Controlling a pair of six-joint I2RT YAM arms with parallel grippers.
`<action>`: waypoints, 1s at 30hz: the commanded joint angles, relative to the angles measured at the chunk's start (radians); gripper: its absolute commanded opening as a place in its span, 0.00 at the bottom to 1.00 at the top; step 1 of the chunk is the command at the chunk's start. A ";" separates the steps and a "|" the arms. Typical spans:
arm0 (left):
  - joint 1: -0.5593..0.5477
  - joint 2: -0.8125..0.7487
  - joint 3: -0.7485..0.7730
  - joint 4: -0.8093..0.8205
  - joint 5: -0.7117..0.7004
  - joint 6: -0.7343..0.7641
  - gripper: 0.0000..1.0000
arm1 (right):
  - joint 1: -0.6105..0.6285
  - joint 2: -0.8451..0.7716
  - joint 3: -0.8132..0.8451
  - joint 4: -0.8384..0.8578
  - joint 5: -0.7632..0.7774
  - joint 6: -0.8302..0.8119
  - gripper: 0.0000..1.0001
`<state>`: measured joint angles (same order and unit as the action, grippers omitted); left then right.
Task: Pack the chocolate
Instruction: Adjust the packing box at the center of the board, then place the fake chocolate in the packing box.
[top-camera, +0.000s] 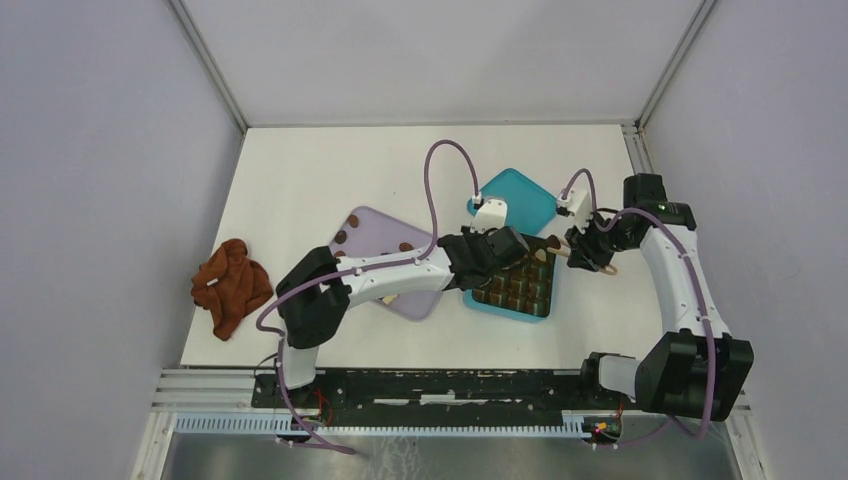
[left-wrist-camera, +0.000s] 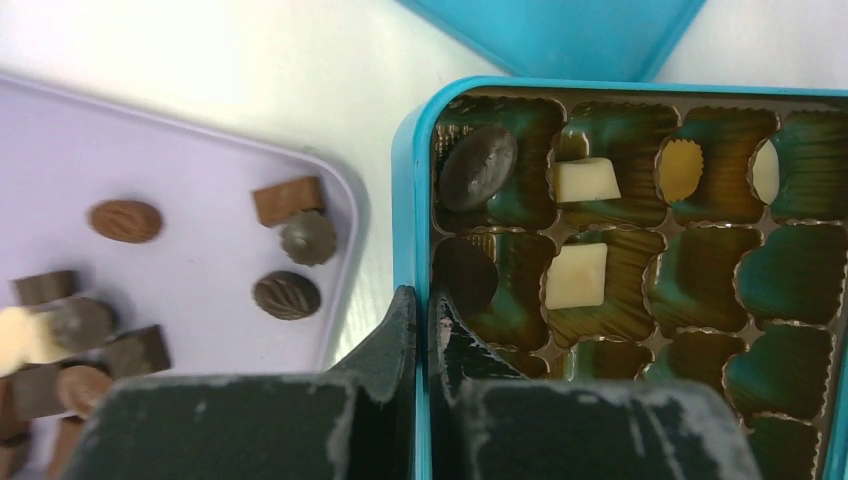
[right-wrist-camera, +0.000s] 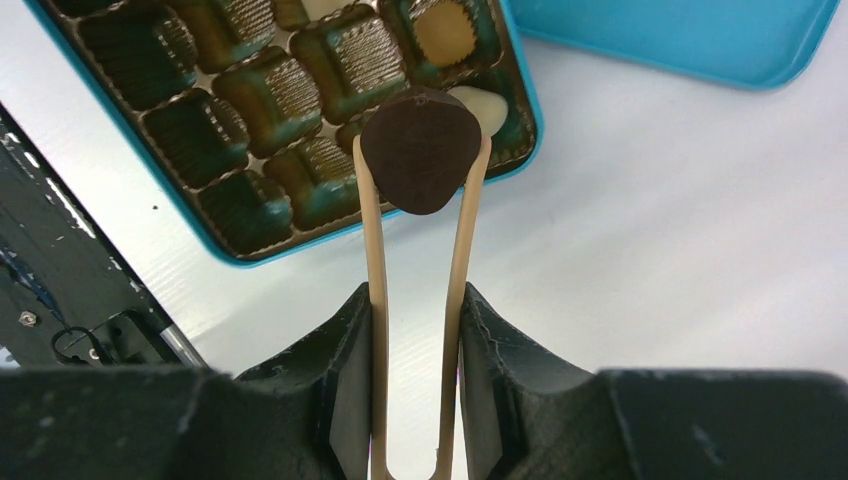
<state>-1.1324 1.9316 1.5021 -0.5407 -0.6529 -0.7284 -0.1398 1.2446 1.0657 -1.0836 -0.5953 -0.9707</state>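
1. White table (top-camera: 300, 170), grey walls on three sides, and a rust-brown cloth (top-camera: 230, 285) bunched out at the left, well apart from the action.
2. Centre stage is the teal box (left-wrist-camera: 412, 180) with its brown moulded liner, most pockets unfilled. Its lid (top-camera: 520, 195) lies just behind it.
3. The left gripper (left-wrist-camera: 420, 305) has its fingers pressed together on the box's left wall, with the teal rim running between them. I read that as pinning the box steady.
4. The right gripper (right-wrist-camera: 417, 300) is clamped on a pair of wooden tongs (right-wrist-camera: 372, 230). At their tips the tongs pinch a dark chocolate (right-wrist-camera: 420, 150), poised over the box's corner beside a pale piece. I can't tell whether it is touching the liner.
5. The rest of the haul: loose pieces (left-wrist-camera: 288, 295) sit on the lilac tray (top-camera: 370, 225) just beside the box. A few white pieces (left-wrist-camera: 577, 275) and a dark oval (left-wrist-camera: 478, 165) sit in pockets.
6. Handling call: these look light, rigid and smooth-skinned, so slippery rather than heavy.
7. The domed shape gives the thin tong tips little to bite on, so a piece could pivot or pop free.
8. Squeeze too hard and the surface may scuff or chip.
9. The best hold is across the widest sides, low on the piece, with gentle pressure, lowering it flat into a pocket of matching shape.
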 joint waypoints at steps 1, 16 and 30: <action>-0.054 -0.094 -0.018 0.139 -0.266 0.080 0.02 | -0.003 0.003 0.081 -0.056 -0.095 -0.043 0.16; -0.028 0.001 -0.039 0.174 -0.110 0.012 0.02 | 0.080 -0.002 -0.076 0.034 0.024 -0.038 0.16; 0.040 0.079 -0.045 0.133 0.053 -0.086 0.33 | 0.165 0.085 -0.099 0.118 0.118 0.054 0.16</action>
<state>-1.0958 2.0106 1.4296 -0.4049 -0.6155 -0.7631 -0.0177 1.3075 0.9550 -1.0008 -0.5026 -0.9489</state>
